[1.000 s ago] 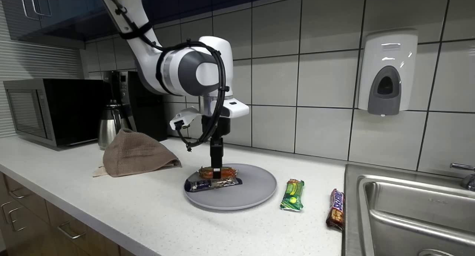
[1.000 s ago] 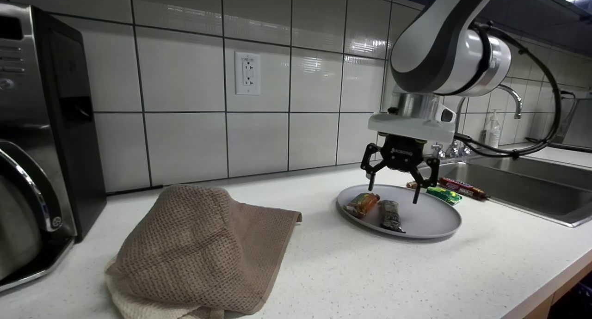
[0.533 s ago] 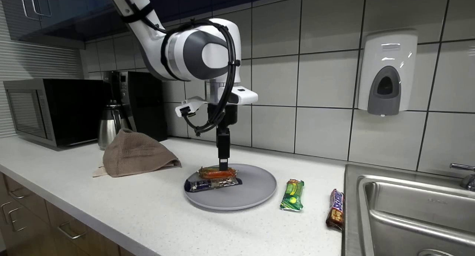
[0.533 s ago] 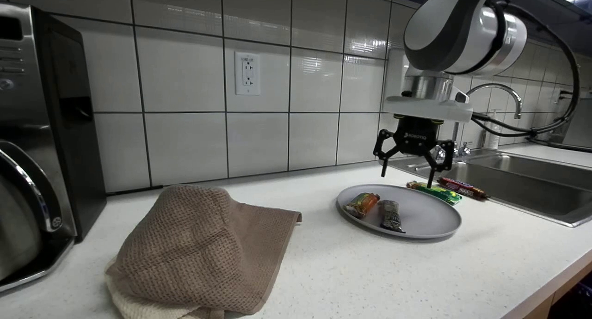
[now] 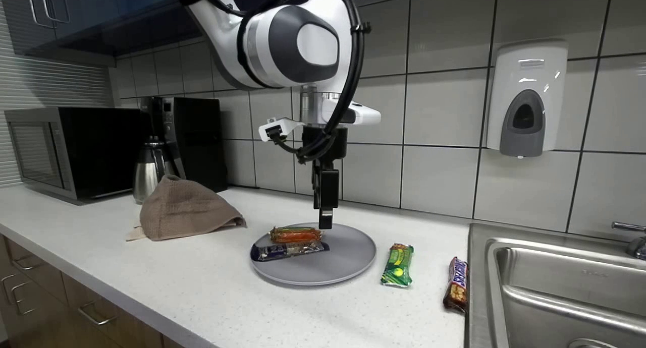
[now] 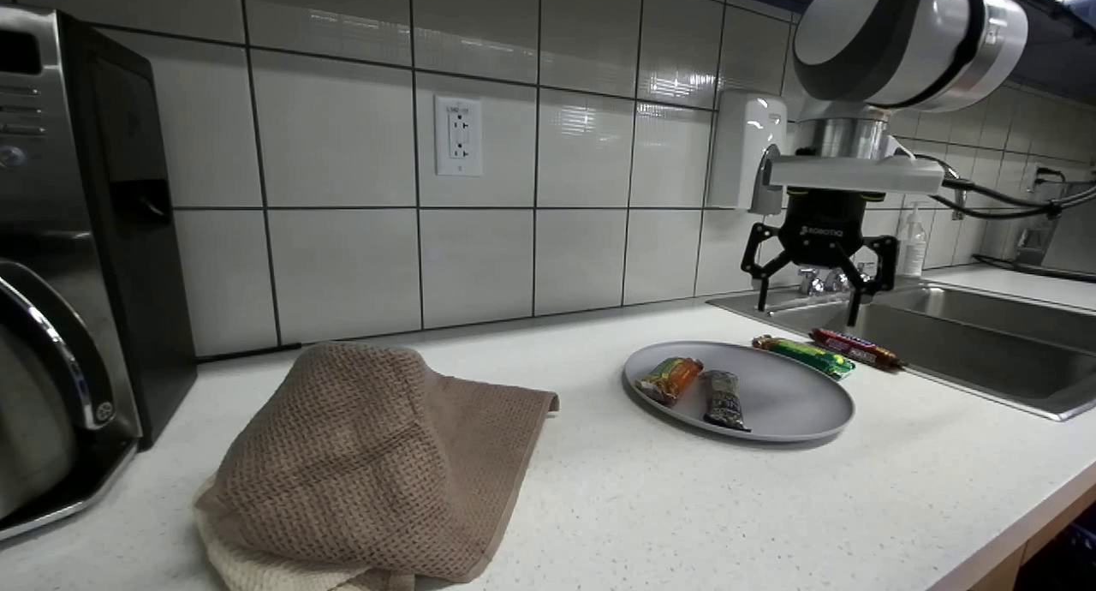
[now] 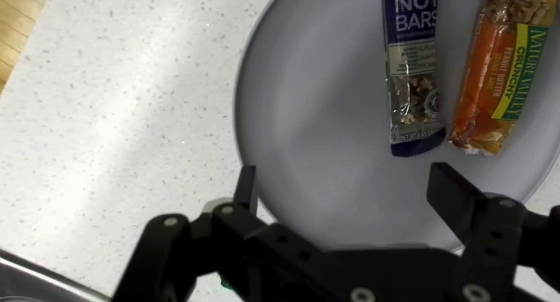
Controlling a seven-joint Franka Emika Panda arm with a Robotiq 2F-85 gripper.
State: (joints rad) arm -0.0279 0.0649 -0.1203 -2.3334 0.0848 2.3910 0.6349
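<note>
Nut bar [image 7: 413, 74] and granola bar [image 7: 501, 74] share the plate [image 7: 323, 140]. Jaws hang apart above; too low a sweep could scatter both.

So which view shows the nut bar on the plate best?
The wrist view: the nut bar is large there, its lettering readable, though one end is cropped. Both exterior views show it small on the plate, its print unreadable.

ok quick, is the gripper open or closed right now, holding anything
Gripper: open, fingers spread apart, holding nothing.
</note>
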